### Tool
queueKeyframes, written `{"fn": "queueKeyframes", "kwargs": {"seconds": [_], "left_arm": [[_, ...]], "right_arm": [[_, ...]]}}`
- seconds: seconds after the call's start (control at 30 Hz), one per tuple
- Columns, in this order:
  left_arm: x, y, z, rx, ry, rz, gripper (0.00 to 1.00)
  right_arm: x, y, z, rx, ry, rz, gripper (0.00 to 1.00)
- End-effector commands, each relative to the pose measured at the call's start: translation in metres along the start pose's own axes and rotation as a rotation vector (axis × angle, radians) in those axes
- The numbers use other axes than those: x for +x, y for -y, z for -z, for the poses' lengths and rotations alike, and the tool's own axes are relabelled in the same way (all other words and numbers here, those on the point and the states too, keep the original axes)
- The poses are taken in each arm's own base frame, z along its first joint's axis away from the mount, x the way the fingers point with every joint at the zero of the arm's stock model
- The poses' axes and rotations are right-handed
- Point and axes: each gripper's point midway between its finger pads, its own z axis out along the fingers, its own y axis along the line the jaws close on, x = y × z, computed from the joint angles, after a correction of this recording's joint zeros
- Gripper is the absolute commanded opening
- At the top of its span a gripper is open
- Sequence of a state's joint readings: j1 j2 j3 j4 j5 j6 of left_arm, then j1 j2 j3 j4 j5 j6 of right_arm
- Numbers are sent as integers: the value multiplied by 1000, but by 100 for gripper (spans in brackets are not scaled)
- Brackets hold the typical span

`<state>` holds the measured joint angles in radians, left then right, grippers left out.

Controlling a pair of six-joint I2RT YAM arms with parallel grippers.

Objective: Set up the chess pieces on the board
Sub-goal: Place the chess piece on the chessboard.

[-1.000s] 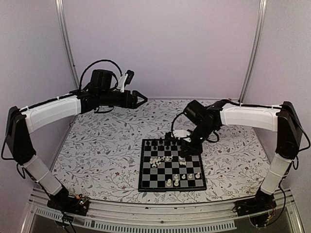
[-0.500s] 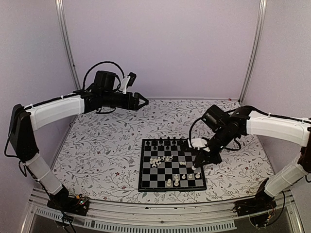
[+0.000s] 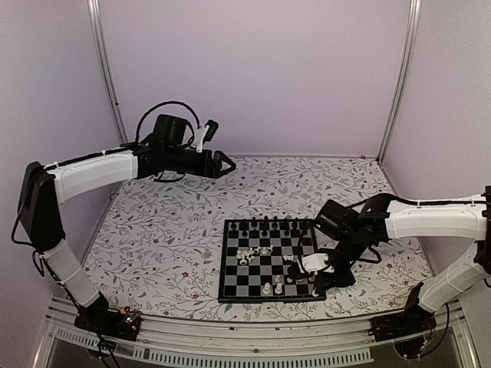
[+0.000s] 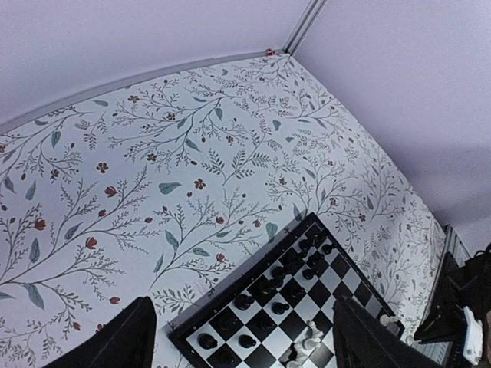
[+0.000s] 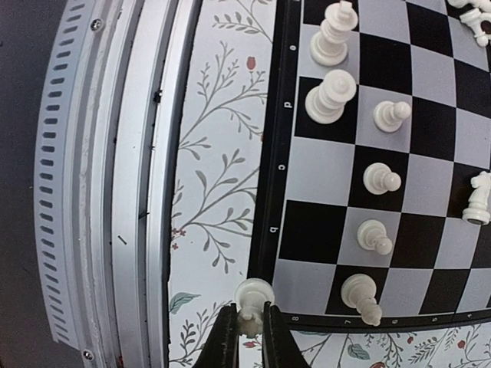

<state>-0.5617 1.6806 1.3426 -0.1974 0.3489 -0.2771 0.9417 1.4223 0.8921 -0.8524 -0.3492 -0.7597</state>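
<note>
The board [image 3: 228, 288] lies in the middle of the table, with black chess pieces [image 3: 265, 226] in rows along its far side. Several white ones [image 3: 249, 253] lie in a heap at its middle, and others [image 3: 272, 287] stand near its front edge. My right gripper [image 3: 316, 290] is low at the board's near right corner. In the right wrist view it [image 5: 249, 328] is shut on a white piece [image 5: 254, 295], which hangs just outside the board's border [image 5: 268, 192]. White pawns [image 5: 381, 179] stand in a file nearby. My left gripper [image 3: 227, 162] hovers open and empty, high at the back left.
The table's metal front rail [image 5: 115, 192] runs close beside the held piece. In the left wrist view the board's far corner [image 4: 243, 279] and black pieces [image 4: 261, 291] show between the wide-set fingers [image 4: 123, 337]. Flowered cloth [image 3: 169, 230] surrounds the board.
My right arm has swung from the board's far right side to its near right corner, staying shut on the white piece. The left arm has only edged slightly.
</note>
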Motion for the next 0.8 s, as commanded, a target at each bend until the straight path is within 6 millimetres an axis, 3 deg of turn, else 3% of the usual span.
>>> {"fn": "queueKeyframes", "kwargs": {"seconds": [0.0,0.67,0.77], "left_arm": [[-13,6,4,14,27,-22,81],[-16,6,7,7,33,-31,84],[-16,6,7,9,33,-32,84]], "right_arm": [[3,18,-6,74,-30,-16,9],[18,25,-20,82,-86,-29,10],[20,27,-21,82,-97,-35,19]]}}
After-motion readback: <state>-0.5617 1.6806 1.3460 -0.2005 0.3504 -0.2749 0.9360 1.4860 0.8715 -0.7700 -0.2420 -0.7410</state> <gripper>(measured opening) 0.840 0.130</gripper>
